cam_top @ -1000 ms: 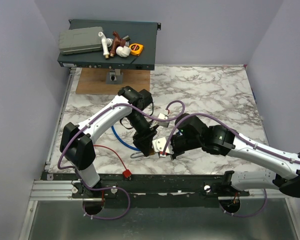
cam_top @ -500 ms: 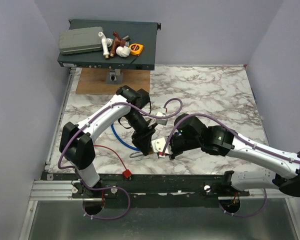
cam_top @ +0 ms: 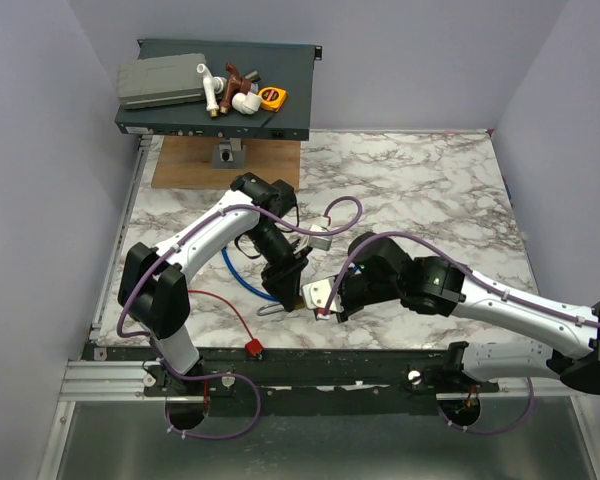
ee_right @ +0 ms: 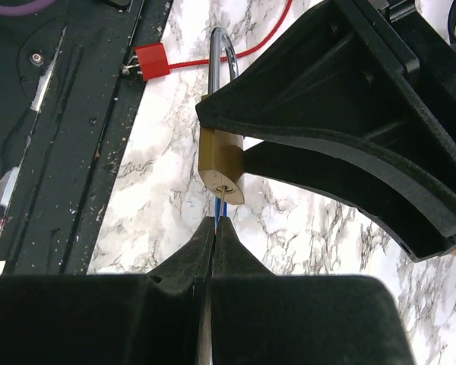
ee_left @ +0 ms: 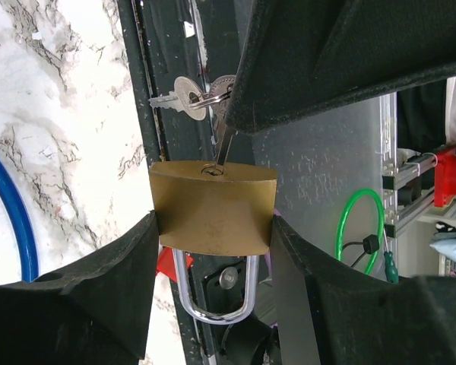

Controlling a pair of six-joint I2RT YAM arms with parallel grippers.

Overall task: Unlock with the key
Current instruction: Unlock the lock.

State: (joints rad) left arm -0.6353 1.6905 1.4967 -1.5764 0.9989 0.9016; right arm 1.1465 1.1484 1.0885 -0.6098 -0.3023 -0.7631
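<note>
at the near edge of the marble table (cam_top: 430, 190), above the dark rail (ee_right: 61, 114), we record the following.

item 1, brass padlock (ee_left: 213, 205): clamped across its narrow side edges by the left gripper (ee_left: 213, 237), one pad on each side, lifted off the surface. keyhole face turned toward the other arm, shackle (ee_left: 215, 293) pointing away and closed in the body. we judge it is held this way so the body cannot twist when torque comes through the keyhole.

item 2, key (ee_left: 222, 148): thin blade entered in the keyhole, its bow pinched in the right gripper (ee_right: 216, 224), whose fingers are pressed fully together on it. blade and lock axis look in line in the right wrist view, which a clean turn would need. how deep the blade sits we cannot tell.

item 3, spare keys (ee_left: 186, 95): hanging on a ring beside the right fingers, clear of the lock.

item 4, red tag (ee_right: 150, 59): lying on a thin red cord at the rail, apart from both grippers, untouched.

item 5, blue cable (ee_left: 15, 205): on the marble beside the left arm, not involved.

status, as we judge it: key seated, lock not yet open; a wrist roll of the right arm is what remains.
</note>
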